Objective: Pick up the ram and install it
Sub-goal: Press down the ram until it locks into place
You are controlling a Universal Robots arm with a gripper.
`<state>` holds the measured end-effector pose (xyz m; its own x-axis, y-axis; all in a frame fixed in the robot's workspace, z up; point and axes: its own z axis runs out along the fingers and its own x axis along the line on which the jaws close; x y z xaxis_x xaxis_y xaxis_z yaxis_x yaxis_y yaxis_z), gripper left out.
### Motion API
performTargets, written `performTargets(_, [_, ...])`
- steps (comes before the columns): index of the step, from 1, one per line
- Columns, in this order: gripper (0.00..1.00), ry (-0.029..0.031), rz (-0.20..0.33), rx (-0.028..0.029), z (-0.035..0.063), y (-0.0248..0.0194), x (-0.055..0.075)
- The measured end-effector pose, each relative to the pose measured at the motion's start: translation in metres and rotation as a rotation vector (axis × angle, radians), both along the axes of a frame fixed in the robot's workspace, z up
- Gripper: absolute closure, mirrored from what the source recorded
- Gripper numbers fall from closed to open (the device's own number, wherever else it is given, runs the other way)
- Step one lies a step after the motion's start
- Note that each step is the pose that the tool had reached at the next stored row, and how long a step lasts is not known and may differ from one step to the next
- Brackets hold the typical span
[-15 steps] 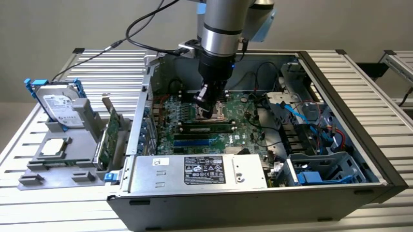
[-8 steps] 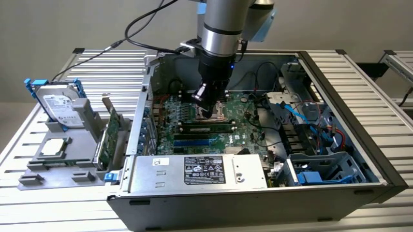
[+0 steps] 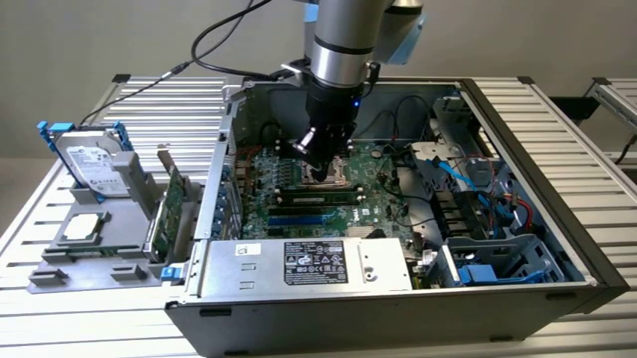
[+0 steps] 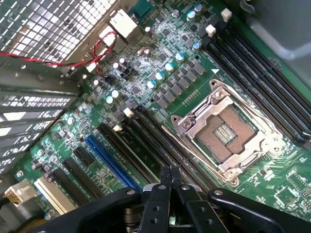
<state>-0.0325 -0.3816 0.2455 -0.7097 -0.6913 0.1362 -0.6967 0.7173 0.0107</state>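
Wrist view first: nearest the lens, the gripper (image 4: 170, 177) has its two black fingers pressed flat together with nothing between them — closed and empty, tips poised just above the black memory slots (image 4: 146, 143). Closed fingers make a narrow, stiff tip, which looks suited to pushing down on a thin edge rather than grasping. Just past the tips, at about two o'clock, sits the open CPU socket (image 4: 228, 133) with its metal frame, and at ten o'clock the blue expansion slot (image 4: 109, 160) runs alongside the dark ones.

In the exterior view the arm drops straight down into the open computer case (image 3: 557, 194), its gripper (image 3: 324, 175) low over the motherboard (image 3: 261, 190). The ram (image 3: 318, 198) lies just below the tips at six o'clock, a narrow green stick with dark chips standing edge-up in a slot — apparently already seated, though whether it is fully latched I cannot tell. Farther off at nine o'clock, outside the case, the hard drive (image 3: 92, 160) and the wide expansion card (image 3: 171, 205) stand upright in a grey holder (image 3: 60, 257), kept within reach.
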Motion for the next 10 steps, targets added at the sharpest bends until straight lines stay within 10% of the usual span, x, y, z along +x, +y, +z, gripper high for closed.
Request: performTargets(10, [0.89, -0.0110, -0.129, -0.0001, 0.0000, 0.0000, 0.0000])
